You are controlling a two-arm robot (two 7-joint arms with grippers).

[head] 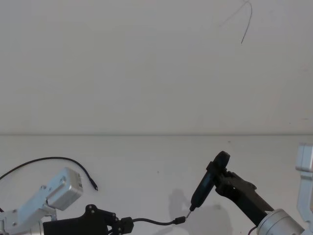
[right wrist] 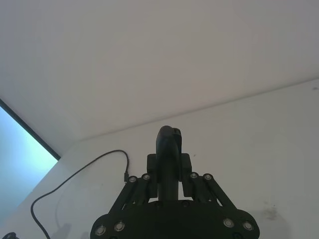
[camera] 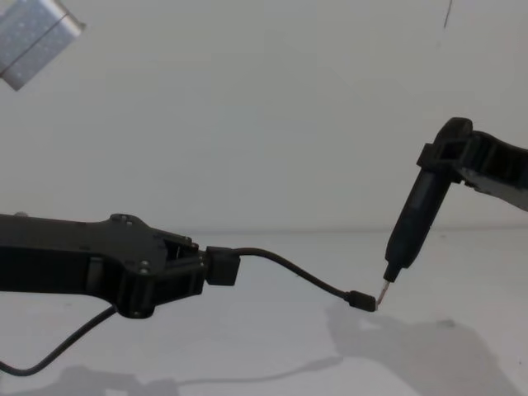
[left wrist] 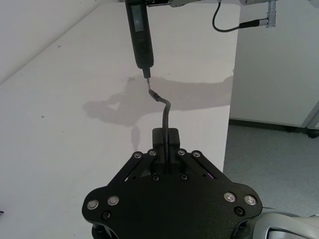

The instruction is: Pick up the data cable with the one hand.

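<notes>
Closed jaws on the left gripper (camera: pixel 221 268) pinch the data cable (camera: pixel 290 271) well back from its free end, whose plug (camera: pixel 359 301) hangs above the white table (camera: pixel 462 272). Closed too, the right gripper (head: pixel 221 177) grips a pen-like tool (camera: pixel 412 223), its pale tip touching that plug. If the tool pushes sideways, the limp cable could bend away or slide through the grip. Behind the left gripper the cable passes out of view; whether the loop at the table's left (head: pixel 54 159) belongs to it is unclear.
</notes>
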